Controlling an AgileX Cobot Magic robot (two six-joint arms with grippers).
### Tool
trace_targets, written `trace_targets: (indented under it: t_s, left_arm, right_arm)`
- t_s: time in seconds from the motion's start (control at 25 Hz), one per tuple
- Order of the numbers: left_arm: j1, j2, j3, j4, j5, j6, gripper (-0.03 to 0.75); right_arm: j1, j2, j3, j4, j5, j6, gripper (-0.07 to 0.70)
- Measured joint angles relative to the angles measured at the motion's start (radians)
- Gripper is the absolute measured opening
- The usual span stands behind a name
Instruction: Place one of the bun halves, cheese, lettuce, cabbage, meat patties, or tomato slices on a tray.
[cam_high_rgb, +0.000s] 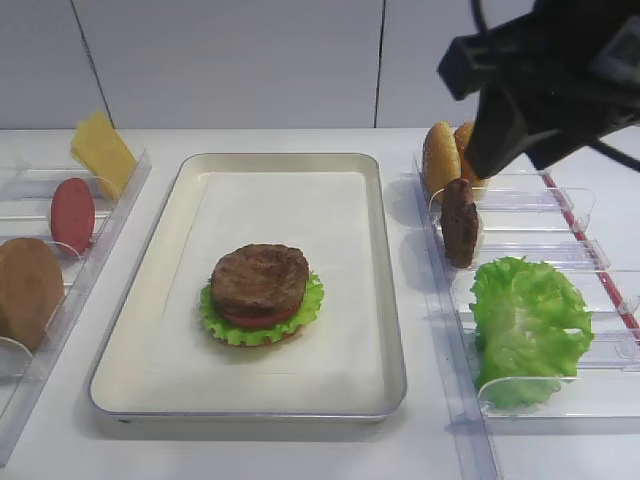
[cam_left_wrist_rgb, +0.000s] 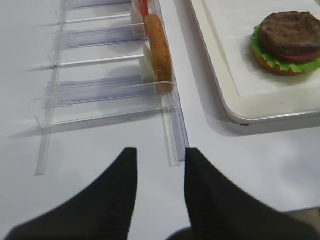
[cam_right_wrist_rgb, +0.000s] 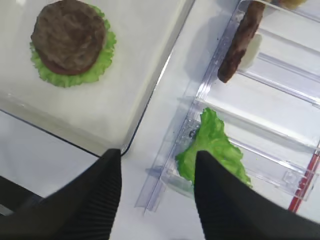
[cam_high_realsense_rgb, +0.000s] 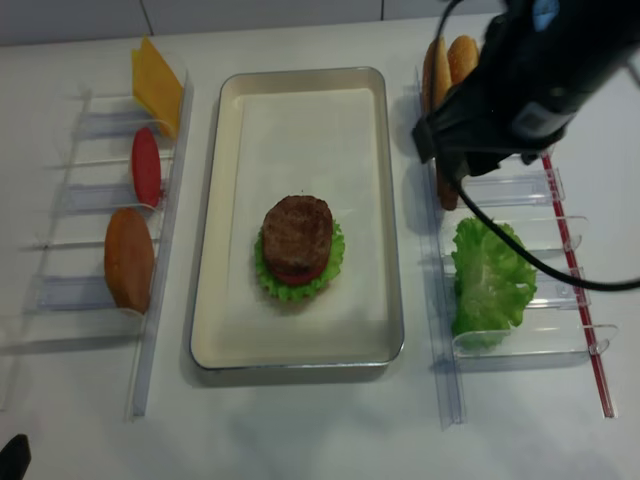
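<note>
Right now my right fingers (cam_right_wrist_rgb: 157, 192) stand apart with nothing between them, hanging over the table (cam_right_wrist_rgb: 30, 150) just off the tray's (cam_right_wrist_rgb: 150, 107) near corner; through the gap I see white table and the edge of the clear rack (cam_right_wrist_rgb: 200, 90). A lettuce (cam_right_wrist_rgb: 212, 150) leaf sits in that rack just past the right-hand finger, on the side away from the tray, and I cannot tell whether the finger touches it. Further along the same rack a meat patty (cam_right_wrist_rgb: 240, 42) stands on edge.

My left fingers (cam_left_wrist_rgb: 160, 192) are likewise parted and hold nothing, low over bare table beside the tray, at the end of the other clear rack (cam_left_wrist_rgb: 100, 90). A bun half (cam_left_wrist_rgb: 160, 47) stands upright in that rack, close to the tray's long side.

On the tray, roughly at the middle of its paper liner, lies a stack (cam_high_rgb: 260, 295): bun at the bottom, green lettuce ruffling out, a red tomato slice, and a dark patty on top.

From overhead, the rack on the tray's left side carries the cheese (cam_high_realsense_rgb: 158, 85) at the far end, then a tomato slice (cam_high_realsense_rgb: 146, 165), then the bun half. The rack on the tray's right side has two bun halves (cam_high_realsense_rgb: 448, 60) at the far end, partly behind my right arm (cam_high_realsense_rgb: 530, 80), with the big lettuce leaf nearer
</note>
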Motion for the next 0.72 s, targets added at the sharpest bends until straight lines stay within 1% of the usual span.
trace_targets:
  t_s: [0.16, 0.4, 0.6, 0.72]
  left_arm:
    - [0.000, 0.000, 0.000, 0.000, 0.000, 0.000, 0.239]
    - [0.000, 0.000, 0.000, 0.000, 0.000, 0.000, 0.239]
    - [0.000, 0.000, 0.000, 0.000, 0.000, 0.000, 0.239]
    - [0.000, 0.000, 0.000, 0.000, 0.000, 0.000, 0.239]
  right_arm:
    - [0.000, -0.170, 0.089, -0.018, 0.006, 0.027, 0.344]
    - [0.000, -0.485, 0.259, -0.081, 0.017, 0.021, 0.344]
    - [0.000, -0.827, 0.425, -0.157, 0.027, 0.010, 0.344]
    - [-0.007, -1.036, 0.516, -0.172, 0.039, 0.003, 0.344]
